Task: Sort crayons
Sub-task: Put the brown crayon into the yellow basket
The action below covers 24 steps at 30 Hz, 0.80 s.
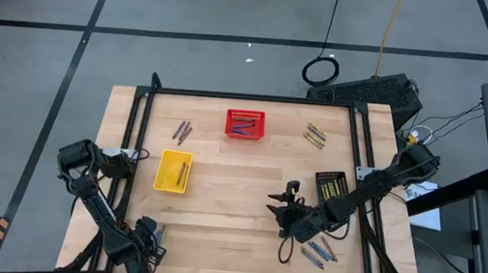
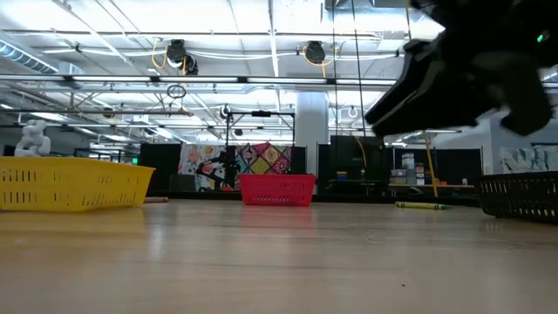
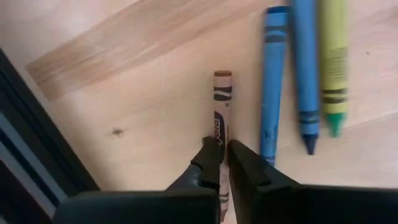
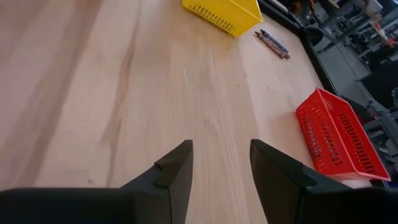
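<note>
A brown crayon [image 3: 222,106] lies on the wooden table near its front left corner, and my left gripper [image 3: 222,149] is shut just above it, pointing down. Beside it lie two blue crayons [image 3: 273,81] and a yellow-green one [image 3: 334,62]. In the high view my left gripper [image 1: 151,233] stands over this group. My right gripper [image 4: 221,168] hovers open and empty over the table's middle right [image 1: 285,201]. More crayons lie loose at the back left [image 1: 181,130], the back right [image 1: 316,135] and the front right [image 1: 318,249]. My left gripper holds its two closed fingers just above the brown crayon, partway along its wrapper. The fingers come from above, pointing down, and hang over the crayon. The crayon lies flat on the table; its flat end [image 3: 222,74] sticks out beyond the fingers.
A yellow basket [image 1: 173,170] stands at the left, a red basket [image 1: 245,124] at the back middle and a black basket [image 1: 331,186] at the right, each with crayons inside. A black frame [image 1: 251,97] runs around the table's edges.
</note>
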{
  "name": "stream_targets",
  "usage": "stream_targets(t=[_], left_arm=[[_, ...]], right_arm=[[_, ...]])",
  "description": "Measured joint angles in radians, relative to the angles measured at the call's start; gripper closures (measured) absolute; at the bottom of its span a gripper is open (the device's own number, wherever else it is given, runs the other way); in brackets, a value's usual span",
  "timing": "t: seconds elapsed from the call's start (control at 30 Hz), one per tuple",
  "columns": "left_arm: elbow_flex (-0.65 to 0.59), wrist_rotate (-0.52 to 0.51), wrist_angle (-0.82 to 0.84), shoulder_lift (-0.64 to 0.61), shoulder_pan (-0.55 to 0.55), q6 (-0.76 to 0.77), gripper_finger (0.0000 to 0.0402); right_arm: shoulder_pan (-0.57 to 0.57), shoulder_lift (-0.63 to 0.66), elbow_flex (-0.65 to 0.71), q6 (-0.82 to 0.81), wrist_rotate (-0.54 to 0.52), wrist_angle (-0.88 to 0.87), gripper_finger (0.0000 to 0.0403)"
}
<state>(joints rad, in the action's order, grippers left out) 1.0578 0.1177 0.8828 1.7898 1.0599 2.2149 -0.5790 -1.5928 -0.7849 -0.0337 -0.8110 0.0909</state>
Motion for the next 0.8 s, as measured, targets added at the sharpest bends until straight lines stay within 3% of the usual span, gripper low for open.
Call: stream_targets(t=[0.27,0.37,0.5,0.6,0.8], left_arm=[[0.073,-0.038,0.236,-0.141,0.0,0.004,0.0398],[0.112,-0.186,0.33,-0.217,-0.022,0.003,0.0398],[0.125,-0.541,0.468,-0.307,-0.09,-0.034,0.0399],[0.103,-0.665,0.506,-0.369,-0.193,-0.17,0.0399],[-0.014,-0.636,0.501,-0.458,-0.538,-0.577,0.04]], right_arm=[[-0.032,0.119,-0.001,-0.023,-0.003,-0.073,0.0259],[-0.031,0.132,-0.001,-0.021,-0.003,-0.07,0.0259],[-0.013,0.132,-0.001,-0.038,-0.001,-0.059,0.0259],[-0.002,0.123,-0.001,-0.075,-0.001,-0.058,0.0259],[0.011,0.121,-0.001,-0.08,0.0,-0.054,0.0259]])
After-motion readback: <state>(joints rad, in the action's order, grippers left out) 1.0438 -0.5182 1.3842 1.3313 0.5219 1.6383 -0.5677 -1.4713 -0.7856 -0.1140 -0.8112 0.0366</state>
